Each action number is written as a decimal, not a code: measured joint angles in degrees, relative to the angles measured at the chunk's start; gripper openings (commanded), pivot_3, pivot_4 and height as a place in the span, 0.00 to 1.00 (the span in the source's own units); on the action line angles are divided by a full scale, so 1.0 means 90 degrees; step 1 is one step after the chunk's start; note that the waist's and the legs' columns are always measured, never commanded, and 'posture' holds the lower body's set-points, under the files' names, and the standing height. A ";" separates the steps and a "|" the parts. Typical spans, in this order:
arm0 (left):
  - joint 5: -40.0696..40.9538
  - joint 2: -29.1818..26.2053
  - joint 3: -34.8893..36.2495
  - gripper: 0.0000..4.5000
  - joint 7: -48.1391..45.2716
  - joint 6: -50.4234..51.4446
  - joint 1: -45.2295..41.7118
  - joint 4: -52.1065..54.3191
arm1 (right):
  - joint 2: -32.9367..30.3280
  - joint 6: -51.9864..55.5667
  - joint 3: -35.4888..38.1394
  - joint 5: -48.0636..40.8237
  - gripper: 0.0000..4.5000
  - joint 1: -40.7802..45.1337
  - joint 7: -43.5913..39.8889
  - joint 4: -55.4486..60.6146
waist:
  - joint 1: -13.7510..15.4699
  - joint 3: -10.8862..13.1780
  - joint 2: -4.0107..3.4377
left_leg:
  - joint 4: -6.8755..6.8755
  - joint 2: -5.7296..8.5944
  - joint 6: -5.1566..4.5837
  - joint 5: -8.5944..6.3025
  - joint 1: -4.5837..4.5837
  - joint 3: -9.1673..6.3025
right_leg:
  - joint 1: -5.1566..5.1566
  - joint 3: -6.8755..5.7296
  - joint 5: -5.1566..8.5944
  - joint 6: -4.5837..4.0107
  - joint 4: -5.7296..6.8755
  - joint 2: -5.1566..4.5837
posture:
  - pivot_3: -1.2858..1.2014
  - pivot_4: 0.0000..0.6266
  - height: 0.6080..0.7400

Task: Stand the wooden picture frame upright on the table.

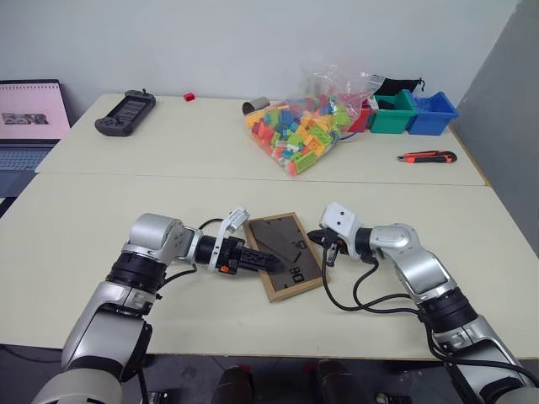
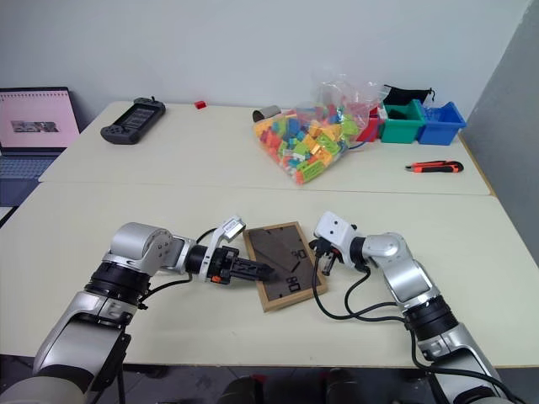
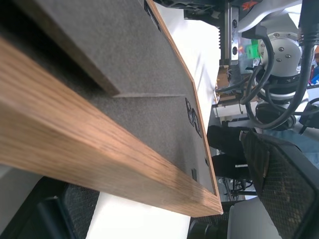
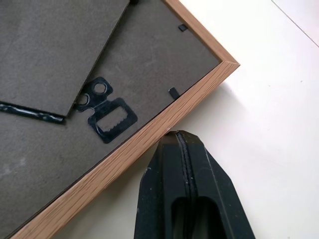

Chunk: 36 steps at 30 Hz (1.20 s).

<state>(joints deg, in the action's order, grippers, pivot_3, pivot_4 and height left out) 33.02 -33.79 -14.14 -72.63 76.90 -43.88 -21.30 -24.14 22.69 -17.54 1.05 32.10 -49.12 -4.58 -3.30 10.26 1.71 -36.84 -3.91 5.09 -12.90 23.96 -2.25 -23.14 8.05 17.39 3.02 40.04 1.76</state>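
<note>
Two pincers, left [image 1: 268, 263] and right [image 4: 182, 144], flank one wooden picture frame [image 1: 290, 250].

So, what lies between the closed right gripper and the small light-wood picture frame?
Nothing: the right wrist view shows the right gripper at the frame's wooden edge.

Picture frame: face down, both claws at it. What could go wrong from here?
1. The wooden picture frame lies back-up with its stand folded flat; the open left claw straddles the frame's side and may slip off instead of lifting the frame.
2. The shut right claw only butts against the frame's edge, so the frame could slide across the table rather than tip up.
</note>
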 measured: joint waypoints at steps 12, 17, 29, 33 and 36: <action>0.0074 0.0019 0.0043 0.48 0.0071 0.0003 0.0043 -0.0082 | -0.0012 0.0090 0.0041 -0.0018 0.00 0.0004 0.0002 0.0146 | -0.0004 0.0000 0.0000 | 0.0000 0.0000 0.0000 0.0000 0.0005 -0.0010 | -0.0001 -0.0011 0.0001 -0.0001 0.0001 0.0000 | 0.52 0.24 1.00; 0.0217 0.0011 0.0088 0.30 -0.0036 0.0022 0.0041 -0.0078 | -0.0018 0.0102 0.0074 -0.0020 0.00 0.0034 0.0003 0.0146 | -0.0005 0.0000 0.0000 | 0.0000 0.0000 0.0000 0.0000 0.0006 -0.0015 | -0.0001 -0.0017 0.0001 -0.0001 0.0001 0.0000 | 0.52 0.24 1.00; 0.0299 -0.0120 0.0447 0.28 0.0146 -0.0015 -0.0352 -0.0285 | -0.0629 0.0332 0.0696 -0.0343 0.00 0.0058 -0.0110 0.0146 | 0.0000 0.0001 -0.0002 | -0.0005 0.0004 0.0000 0.0000 0.0022 -0.0033 | -0.0004 -0.0032 0.0001 -0.0002 -0.0003 -0.0003 | 0.52 0.24 1.00; 0.0241 -0.0267 0.0497 0.28 0.0019 -0.0333 -0.0609 -0.0531 | -0.1065 0.1127 0.1302 -0.1105 0.08 0.0400 -0.0589 0.0178 | -0.0012 0.0009 -0.0013 | -0.0004 0.0003 0.0000 0.0001 0.0027 -0.0042 | -0.0006 -0.0045 0.0002 -0.0005 -0.0002 -0.0004 | 0.52 0.24 1.00; 0.0055 -0.0380 0.0469 0.28 -0.0201 -0.0749 -0.0848 -0.0813 | -0.1324 0.2449 0.1803 -0.2364 0.23 0.0825 -0.1297 0.0610 | -0.0023 0.0015 -0.0022 | -0.0003 0.0002 0.0000 0.0001 0.0030 -0.0062 | -0.0004 -0.0071 0.0006 -0.0013 -0.0001 -0.0005 | 0.52 0.24 1.00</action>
<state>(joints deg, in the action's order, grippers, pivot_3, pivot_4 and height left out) 33.52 -37.21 -9.93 -74.44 70.16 -51.51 -28.62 -36.06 44.73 -1.31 -20.22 39.53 -60.80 0.91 -3.51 10.39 1.52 -36.86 -3.90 5.08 -12.89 24.23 -2.81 -23.18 7.41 17.45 2.90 40.03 1.72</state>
